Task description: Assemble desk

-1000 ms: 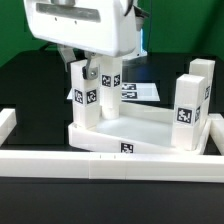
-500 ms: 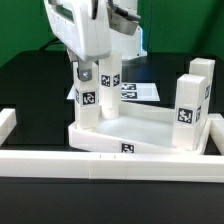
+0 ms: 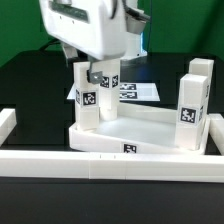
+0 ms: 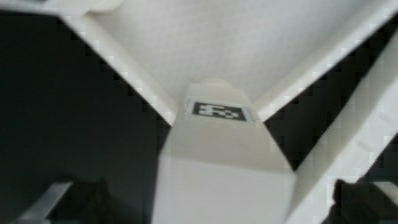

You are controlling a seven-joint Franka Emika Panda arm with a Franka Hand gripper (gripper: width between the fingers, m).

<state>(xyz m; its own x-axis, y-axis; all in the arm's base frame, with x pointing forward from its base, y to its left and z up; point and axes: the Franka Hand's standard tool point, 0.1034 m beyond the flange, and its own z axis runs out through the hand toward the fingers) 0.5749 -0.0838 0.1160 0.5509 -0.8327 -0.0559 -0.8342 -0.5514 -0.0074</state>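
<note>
The desk's tabletop (image 3: 145,127) lies upside down, a white rimmed tray. Legs stand in its corners: one at the front on the exterior view's left (image 3: 87,98), one behind it (image 3: 110,80), two on the exterior view's right (image 3: 189,112) (image 3: 204,72). My gripper (image 3: 86,68) hangs over the top of the front left leg. In the wrist view that leg (image 4: 222,160) with its tag runs between my fingers (image 4: 79,202), which stand apart from its sides with dark gaps. The gripper (image 4: 222,208) is open and holds nothing.
A long low white border wall (image 3: 60,162) runs along the front and turns back at the exterior view's left (image 3: 7,122). The marker board (image 3: 143,92) lies flat on the black table behind the tabletop.
The jaws have opened and let go of the front left leg, which stays upright in its corner. The hand has turned a little above it.
</note>
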